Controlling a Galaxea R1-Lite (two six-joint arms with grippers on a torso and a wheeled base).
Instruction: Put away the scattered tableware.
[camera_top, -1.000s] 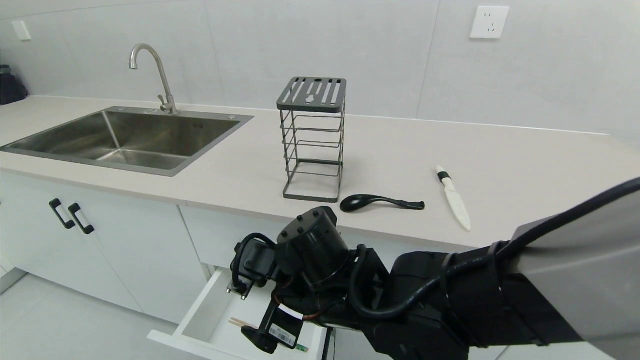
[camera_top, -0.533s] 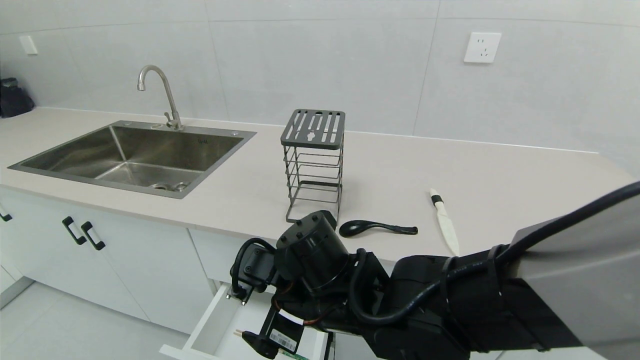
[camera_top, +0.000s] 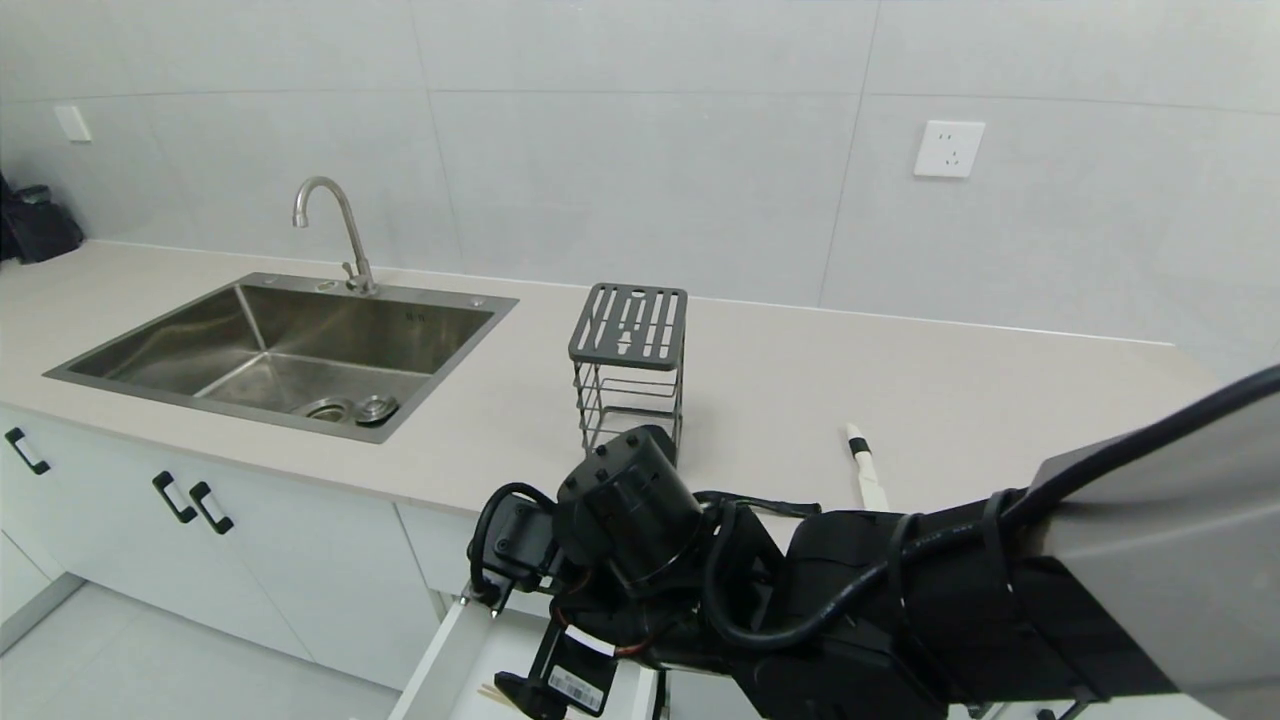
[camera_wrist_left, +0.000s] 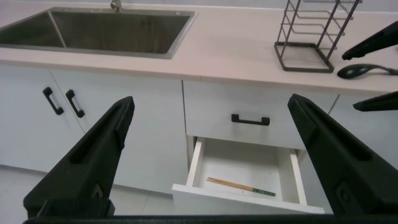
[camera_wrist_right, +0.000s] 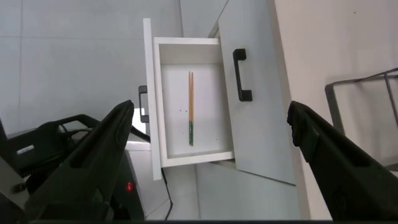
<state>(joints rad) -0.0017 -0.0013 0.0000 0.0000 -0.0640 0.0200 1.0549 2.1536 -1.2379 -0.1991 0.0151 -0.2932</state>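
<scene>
- Right gripper (camera_wrist_right: 210, 107): jaws spread wide, nothing between; left gripper (camera_wrist_left: 210, 102) likewise.
- Below: open drawer (camera_wrist_right: 171, 74), chopsticks (camera_wrist_right: 190, 109) inside.
- Toward 1 o'clock in head view, up on countertop (camera_top: 1000, 400): black spoon (camera_wrist_left: 367, 70), long axis 9-to-3, near slotted wire rack (camera_top: 628, 370).
- Toward 2 o'clock: white knife (camera_top: 868, 478), roughly 12-to-6.
- Both probably nearer to the right arm.

On the surface (camera_top: 900, 390) we find the sink (camera_top: 330, 320) at the left and the rack (camera_top: 630, 360) standing to its right. The spoon (camera_wrist_left: 367, 70) lies just right of the rack, and the knife (camera_top: 865, 470) farther right. Below the surface's front edge we see the drawer (camera_wrist_left: 249, 165) pulled out, with chopsticks (camera_wrist_left: 239, 186) lying in it.
</scene>
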